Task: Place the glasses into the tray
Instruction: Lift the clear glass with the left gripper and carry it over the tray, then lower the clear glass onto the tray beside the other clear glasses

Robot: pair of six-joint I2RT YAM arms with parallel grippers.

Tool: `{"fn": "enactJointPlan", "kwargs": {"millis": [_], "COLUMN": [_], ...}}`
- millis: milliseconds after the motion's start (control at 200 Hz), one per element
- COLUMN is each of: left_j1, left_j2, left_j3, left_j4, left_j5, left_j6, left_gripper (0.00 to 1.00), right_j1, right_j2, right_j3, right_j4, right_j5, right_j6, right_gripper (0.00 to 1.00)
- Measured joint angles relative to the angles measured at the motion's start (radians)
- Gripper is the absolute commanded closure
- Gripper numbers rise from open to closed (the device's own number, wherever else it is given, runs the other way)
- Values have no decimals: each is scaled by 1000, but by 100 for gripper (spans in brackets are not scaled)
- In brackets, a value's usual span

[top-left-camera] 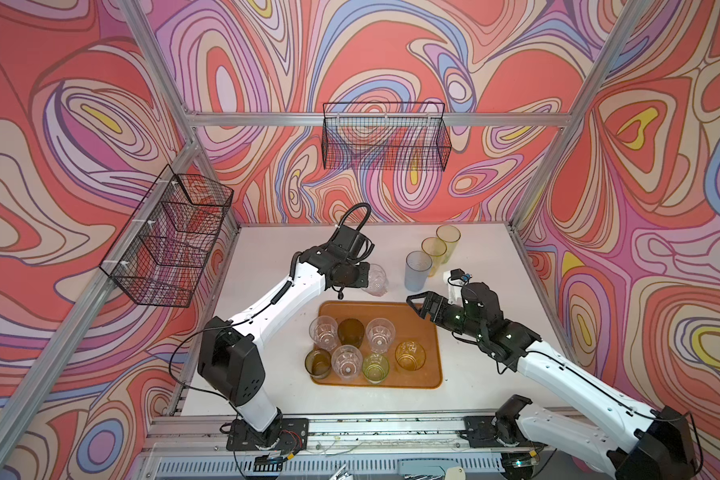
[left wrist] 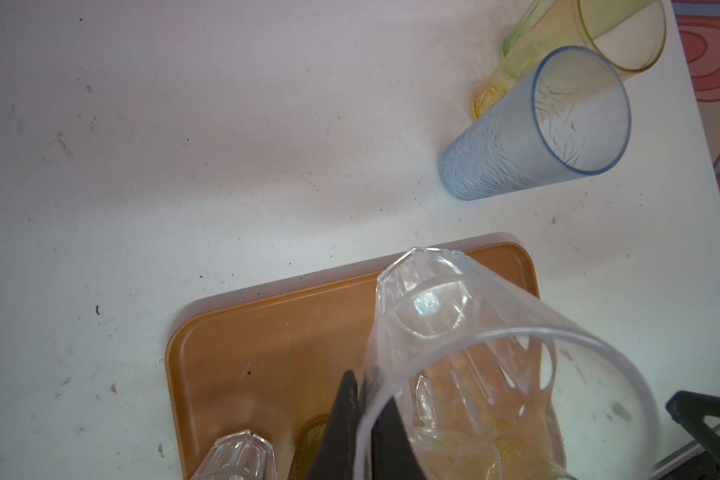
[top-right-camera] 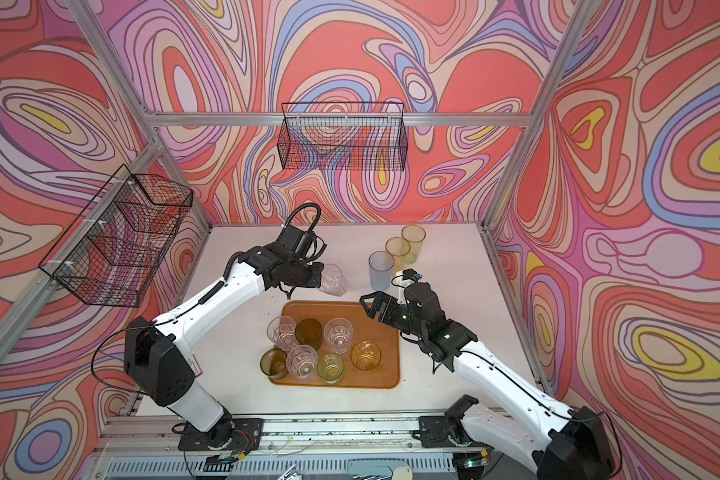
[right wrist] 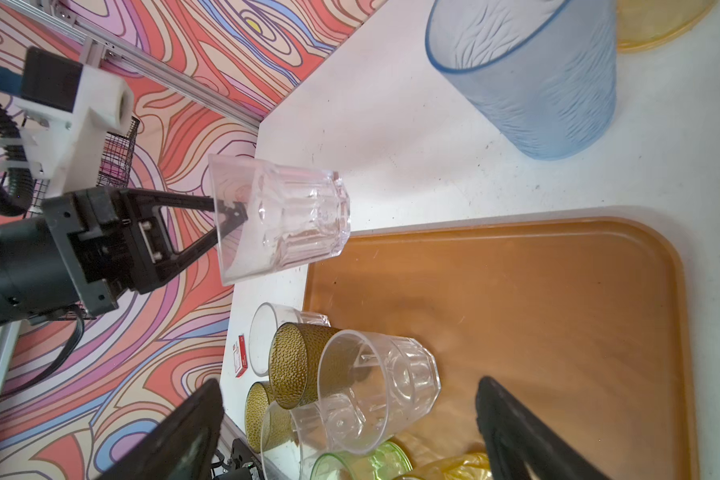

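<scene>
**Desk:** What's on the left of the frame?

**Caption:** Your left gripper [top-left-camera: 368,277] is clenched on the rim of a clear ribbed tumbler [top-left-camera: 377,280]. One of its fingers [left wrist: 341,419] is outside the wall and the other inside. The tumbler is moderately tilted, its mouth up toward the gripper and its base pointing down and to the right, so its long axis is nearer upright than level (the right wrist view shows this best). It hangs over the white table [top-left-camera: 267,249], just past the far rim of the orange-brown tray [top-left-camera: 429,328], not in it.

**Desk:** And the tray itself?

**Caption:** Seven short glasses stand in it, mouths up. In the far row are a clear glass [top-left-camera: 323,332], a dark olive glass [top-left-camera: 351,331] and a second clear glass [top-left-camera: 380,334]. In the near row are an olive glass [top-left-camera: 318,363] at the left corner, a third clear glass [top-left-camera: 346,362], a yellow-green glass [top-left-camera: 376,368] and an amber glass [top-left-camera: 410,354].

**Desk:** And to the right?

**Caption:** Three tall tumblers stand upright on the table beyond the tray. A pale blue tumbler [top-left-camera: 417,270] is nearest, with two yellow tumblers [top-left-camera: 434,251] lined up behind it. Your right gripper [top-left-camera: 416,306] hovers over the tray's far right corner, jaws spread wide and holding nothing.
</scene>
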Motion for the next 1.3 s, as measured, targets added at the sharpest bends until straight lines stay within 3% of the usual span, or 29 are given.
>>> {"fn": "enactJointPlan", "kwargs": {"millis": [521, 1302], "left_j1": [-152, -285], "left_j2": [-37, 134], "left_j3": [48, 102], "left_j4": [-75, -74], "left_j5": [-28, -2], "left_j6": [6, 1], "left_gripper": [100, 100], "right_j1": [-134, -143], "right_j2": [-93, -361], "right_j3": [-82, -129], "right_j4": [-14, -222], "right_j5": [-109, -19], "right_j6": [-41, -47], "right_gripper": [2, 2]}}
